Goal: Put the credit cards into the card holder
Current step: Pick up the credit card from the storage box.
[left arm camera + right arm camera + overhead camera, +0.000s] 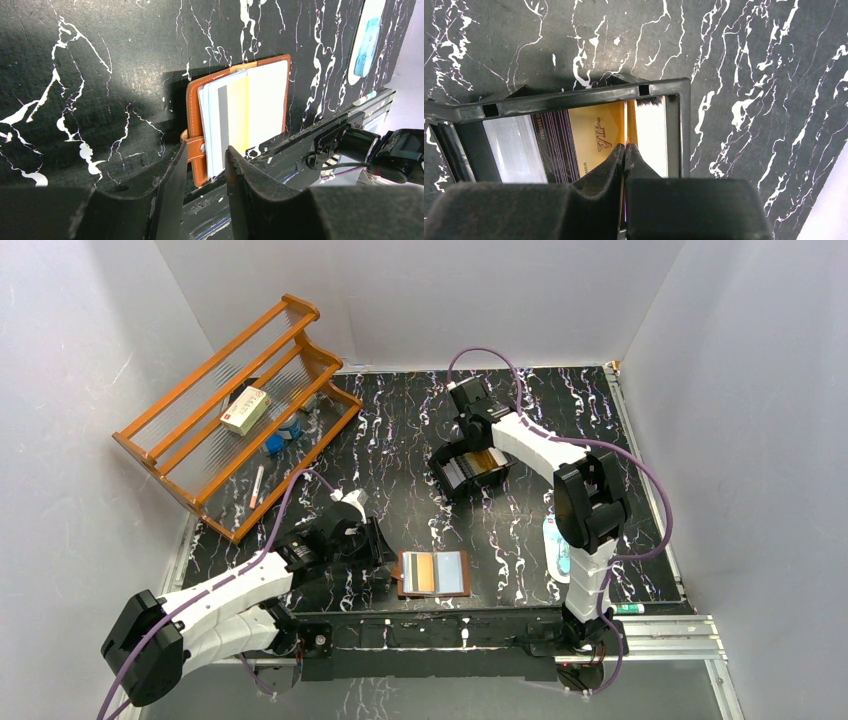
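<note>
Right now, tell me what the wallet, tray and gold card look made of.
Wallet: likely leather or imitation, tan, matte, with stitched edges and a metal snap. Tray: apparently black moulded plastic, semi-gloss, with square slots in the rim. Gold card: probably glossy plastic, thin, printed.

- Overhead view: bright, even light; pale walls [70, 390], soft shadows under the arms [230, 595] on the table [400, 440].
- Left wrist: deep shadow left of the card holder [192, 100]; left gripper [206, 152] dark, blurred.
- Right wrist: glare in the tray [574, 97]; right gripper [624, 148] out of focus.
</note>
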### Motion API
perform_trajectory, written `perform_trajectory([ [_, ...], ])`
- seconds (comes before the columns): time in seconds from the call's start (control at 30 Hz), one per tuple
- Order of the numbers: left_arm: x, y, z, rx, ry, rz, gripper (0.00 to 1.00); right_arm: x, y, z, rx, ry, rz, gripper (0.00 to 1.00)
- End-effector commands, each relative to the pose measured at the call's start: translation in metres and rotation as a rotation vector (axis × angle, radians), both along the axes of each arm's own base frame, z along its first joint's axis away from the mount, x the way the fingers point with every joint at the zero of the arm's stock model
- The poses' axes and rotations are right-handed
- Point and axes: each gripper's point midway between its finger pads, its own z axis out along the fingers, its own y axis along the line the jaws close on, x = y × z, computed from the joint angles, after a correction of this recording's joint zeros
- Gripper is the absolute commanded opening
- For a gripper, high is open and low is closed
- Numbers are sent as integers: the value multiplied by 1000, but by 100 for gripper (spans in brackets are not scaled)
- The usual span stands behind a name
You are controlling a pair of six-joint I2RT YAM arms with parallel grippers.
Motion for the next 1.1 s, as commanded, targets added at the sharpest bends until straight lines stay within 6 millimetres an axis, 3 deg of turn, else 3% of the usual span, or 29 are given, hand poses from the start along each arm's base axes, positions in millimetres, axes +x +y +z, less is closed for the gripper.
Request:
perform_trajectory([
  [0.0,1,-4,6,-23,-9,-10,32,14,2,43,29,-100,-12,9],
  [0.13,0,-4,5,-25,-7,-9,33,12,6,41,42,-79,3,0],
  [0.23,0,-3,6,-25,-9,-8,33,11,8,41,58,-71,4,0],
  [0.33,0,-4,6,-26,-9,-9,33,12,7,42,55,-80,-5,17],
  [0.4,-1,-3,6,-26,-9,-9,33,12,7,40,45,-71,-2,0],
  [0.57,-1,-3,6,-27,-9,-7,33,9,10,42,65,-66,8,0],
  [0.83,0,-4,7,-30,-10,-8,33,5,14,58,109,-65,4,0],
  [1.07,8,-10,24,-33,-47,-31,33,-14,24,97,261,-85,-8,0],
])
